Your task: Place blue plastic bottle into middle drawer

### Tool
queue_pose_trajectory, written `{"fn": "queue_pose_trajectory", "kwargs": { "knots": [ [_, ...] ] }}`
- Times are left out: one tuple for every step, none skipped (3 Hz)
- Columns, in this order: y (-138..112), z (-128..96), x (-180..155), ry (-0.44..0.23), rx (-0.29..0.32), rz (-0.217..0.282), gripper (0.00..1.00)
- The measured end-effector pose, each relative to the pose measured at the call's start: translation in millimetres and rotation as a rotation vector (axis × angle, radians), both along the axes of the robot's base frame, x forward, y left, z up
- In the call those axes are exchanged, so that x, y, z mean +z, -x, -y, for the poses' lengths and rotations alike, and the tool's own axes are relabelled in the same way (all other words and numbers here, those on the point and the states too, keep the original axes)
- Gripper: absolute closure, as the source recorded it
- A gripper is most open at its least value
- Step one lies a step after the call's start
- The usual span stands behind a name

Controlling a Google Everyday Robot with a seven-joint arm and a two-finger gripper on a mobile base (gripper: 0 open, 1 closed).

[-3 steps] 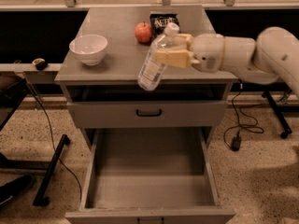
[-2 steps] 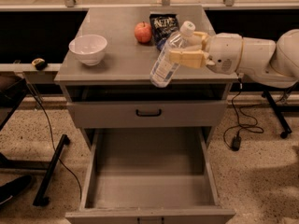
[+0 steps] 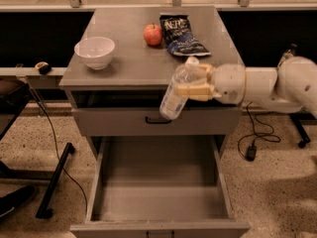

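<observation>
The gripper is clamped on the clear plastic water bottle with a white cap just off the grey worktop's front edge, right of centre. The bottle tilts, cap uppermost, higher than the pulled-out deep grey drawer. A white bowl sits near the left edge; a red apple and a dark snack bag lie toward the back edge.

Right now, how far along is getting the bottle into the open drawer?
Done: the drawer is pulled open, and the bottle is up in the air. In hand: the gripper is shut on the bottle, holding it tilted, cap up, in front of the closed upper drawer and above the open one. Left: lower the bottle into the drawer and let go.
</observation>
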State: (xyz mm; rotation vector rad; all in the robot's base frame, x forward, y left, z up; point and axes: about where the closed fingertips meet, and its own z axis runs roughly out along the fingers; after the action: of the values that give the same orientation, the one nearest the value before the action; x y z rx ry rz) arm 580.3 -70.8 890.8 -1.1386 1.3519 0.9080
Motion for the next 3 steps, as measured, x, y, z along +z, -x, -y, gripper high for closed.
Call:
{"fn": "queue_pose_trajectory", "kwargs": {
  "knots": [
    [28,0,-59,0.017,0.088,-0.044,1.00],
    [50,-1,-84,0.033,0.171,-0.023,1.00],
    [52,-2,-86,0.034,0.182,-0.018,1.00]
  ]
}}
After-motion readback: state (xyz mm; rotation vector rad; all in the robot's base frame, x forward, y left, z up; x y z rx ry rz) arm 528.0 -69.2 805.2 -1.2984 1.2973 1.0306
